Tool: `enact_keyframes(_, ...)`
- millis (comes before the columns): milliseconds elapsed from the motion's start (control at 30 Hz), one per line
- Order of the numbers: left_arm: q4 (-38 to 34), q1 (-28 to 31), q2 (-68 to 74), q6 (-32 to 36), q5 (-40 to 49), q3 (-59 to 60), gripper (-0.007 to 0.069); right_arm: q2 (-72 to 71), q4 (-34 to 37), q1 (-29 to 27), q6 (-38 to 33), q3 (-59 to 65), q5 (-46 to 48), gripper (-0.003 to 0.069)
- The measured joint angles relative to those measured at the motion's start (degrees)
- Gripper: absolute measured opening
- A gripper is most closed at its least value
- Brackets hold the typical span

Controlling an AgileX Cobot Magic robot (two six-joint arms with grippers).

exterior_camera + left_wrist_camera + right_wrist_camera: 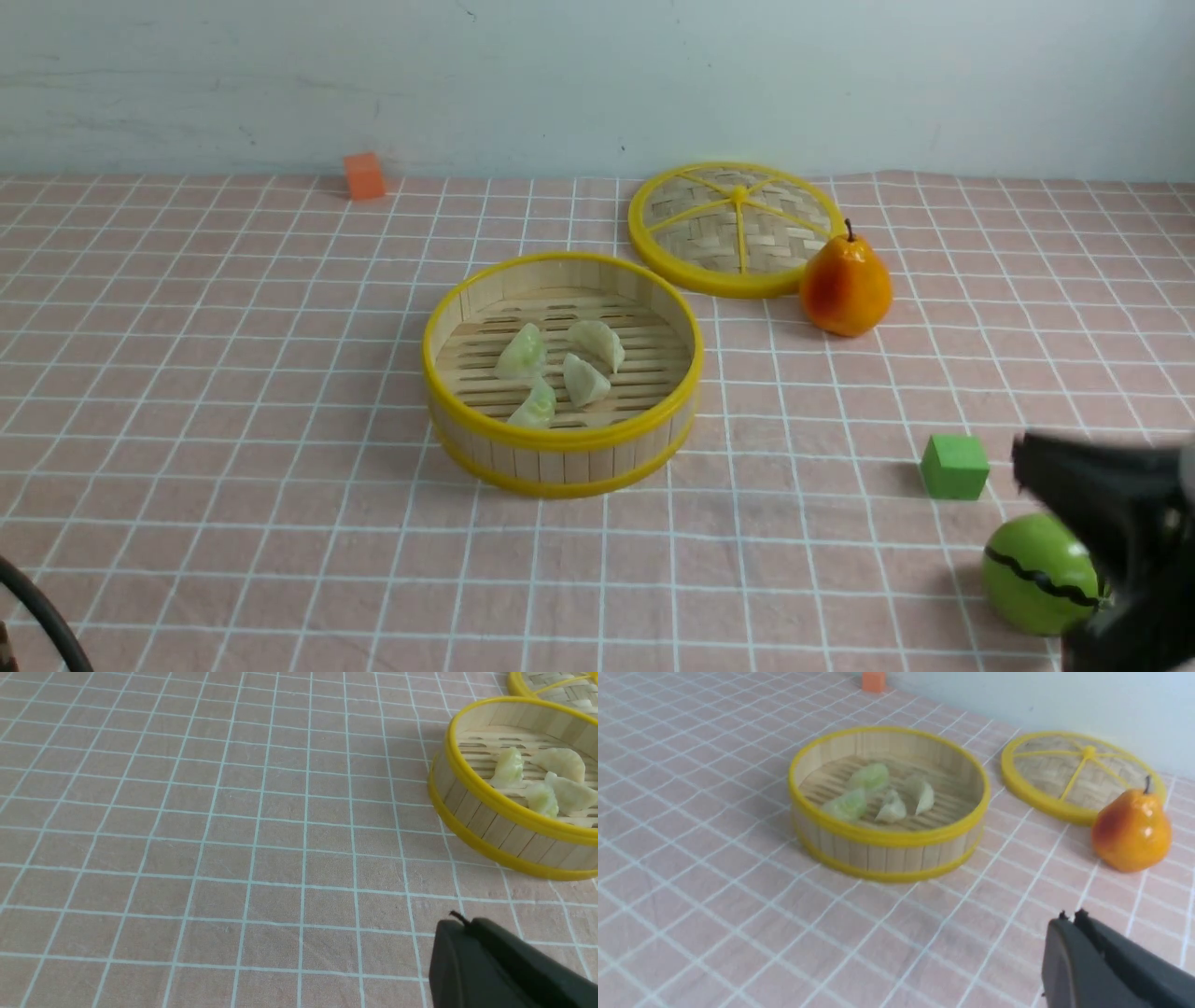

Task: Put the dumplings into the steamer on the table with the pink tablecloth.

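All four dumplings sit in the steamer; my right gripper and left gripper are pinched closed, seemingly empty. Job looks finished; next, I just park clear.

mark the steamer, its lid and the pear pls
steamer (560, 462), front view, near outer wall between the yellow rims
lid (738, 229), front view, woven face just below the hub
pear (845, 285), front view, middle of its body
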Motion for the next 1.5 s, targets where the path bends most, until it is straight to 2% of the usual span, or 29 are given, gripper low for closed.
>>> enact_keyframes(133,0.00,0.00,0.00,0.00,0.00,0.00,0.0013,-1.60,-0.14,0.00,0.05,12.93,-12.85,-0.0013)
enact_keyframes(167,0.00,0.00,0.00,0.00,0.00,0.00,0.0016,-1.73,-0.15,0.00,0.38,17.66,-19.47,-0.0011)
enact_keyframes(233,0.00,0.00,0.00,0.00,0.14,0.00,0.0018,-1.92,-0.59,0.00,1.40,20.47,-24.92,-0.0010)
enact_keyframes(367,0.00,0.00,0.00,0.00,0.31,0.00,0.0020,-2.04,-1.06,0.00,1.73,21.04,-30.26,-0.0006)
enact_keyframes(500,0.00,0.00,0.00,0.00,0.44,0.00,0.0020,-2.61,-1.25,0.08,1.74,21.04,-30.66,-0.0003)
enact_keyframes(633,-0.02,0.00,0.00,0.00,0.66,0.05,0.0020,-10.25,-1.72,-0.18,1.74,21.06,-25.12,-0.0001)
enact_keyframes(700,-0.07,0.00,0.00,0.00,0.79,0.04,0.0020,-15.07,-1.95,-1.67,1.74,21.06,-20.49,-0.0001)
enact_keyframes(767,-0.07,0.00,0.00,0.00,0.99,0.04,0.0020,-21.69,-2.14,-4.70,1.74,21.06,-11.81,-0.0001)
enact_keyframes(800,-0.07,0.00,0.00,0.00,1.04,0.04,0.0020,-21.69,-2.14,-5.02,1.74,21.06,-11.02,0.0000)
enact_keyframes(867,-0.07,0.00,0.00,0.00,1.04,0.04,0.0021,-29.09,-0.28,-9.59,1.66,21.12,-1.14,0.0001)
enact_keyframes(900,-0.07,0.00,0.00,0.00,1.04,0.04,0.0022,-29.59,0.03,-9.59,1.63,21.12,-0.46,0.0001)
enact_keyframes(967,-0.07,0.00,0.00,0.00,1.04,0.04,0.0027,-35.32,4.75,-14.36,1.61,21.12,7.44,0.0000)
enact_keyframes(1133,-0.07,0.00,0.00,0.00,1.04,0.04,0.0029,-41.24,8.73,-21.98,1.58,21.12,19.64,0.0000)
enact_keyframes(1233,-0.07,0.00,0.00,0.00,1.04,0.04,0.0029,-41.55,9.38,-24.68,1.58,20.76,22.27,0.0002)
enact_keyframes(1500,-0.13,0.00,0.00,0.00,1.04,0.04,0.0037,-41.55,9.75,-25.49,1.58,20.58,22.98,0.0007)
